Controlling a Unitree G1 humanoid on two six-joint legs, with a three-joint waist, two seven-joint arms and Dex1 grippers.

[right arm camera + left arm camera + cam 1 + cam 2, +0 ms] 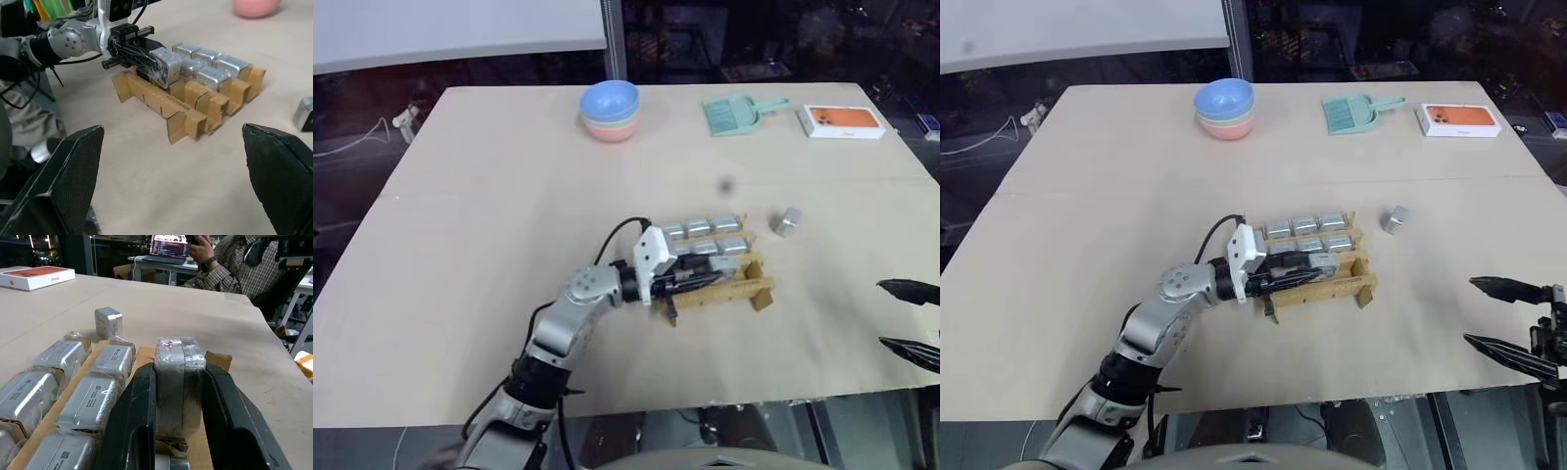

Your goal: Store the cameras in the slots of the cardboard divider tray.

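Tabletop (460, 245) — camera (178, 377) pinched between left fingers (134, 426), seemingly over tray (188, 105).

A: Where do the two head views sit?

B: High, looking forward and down over the whole beige tabletop (460, 245). They share almost everything, including the brown notched cardboard divider tray (1367, 287).

A: And the wrist views?

B: The left wrist view sits low and very close, looking along its black-fingered left gripper (179, 421) across the tray. The right wrist view looks from farther off, between its two black fingers (279, 171), at the same tray (188, 120).
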